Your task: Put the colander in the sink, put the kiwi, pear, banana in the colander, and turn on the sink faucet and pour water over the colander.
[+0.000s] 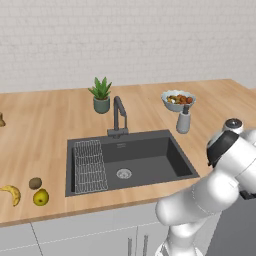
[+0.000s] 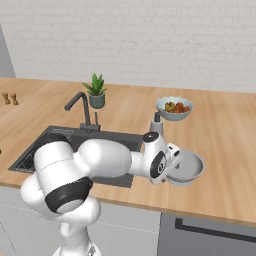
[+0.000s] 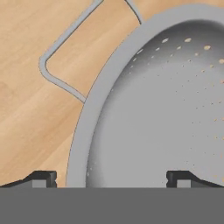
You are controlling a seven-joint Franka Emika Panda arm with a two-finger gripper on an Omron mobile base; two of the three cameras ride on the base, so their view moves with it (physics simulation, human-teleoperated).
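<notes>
Your gripper [image 3: 111, 177] stood wide, straddling the colander [image 3: 166, 118] rim right of the sink [image 1: 150, 155], poised for grasping.

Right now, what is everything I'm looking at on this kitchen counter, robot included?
colander: one, pale grey, on the counter right of the sink, under the gripper
sink: one, dark grey, set in the wooden counter
wire rack: one, grey, at the sink's left side
sink faucet: one, dark grey, behind the sink
banana: one, yellow, left of the sink
kiwi: one, brown, beside the banana
pear: one, yellow-green, just in front of the kiwi
potted plant: one, green
fruit bowl: one, pale
soap dispenser: one, grey
gripper: one, open, straddling the colander's rim
</notes>
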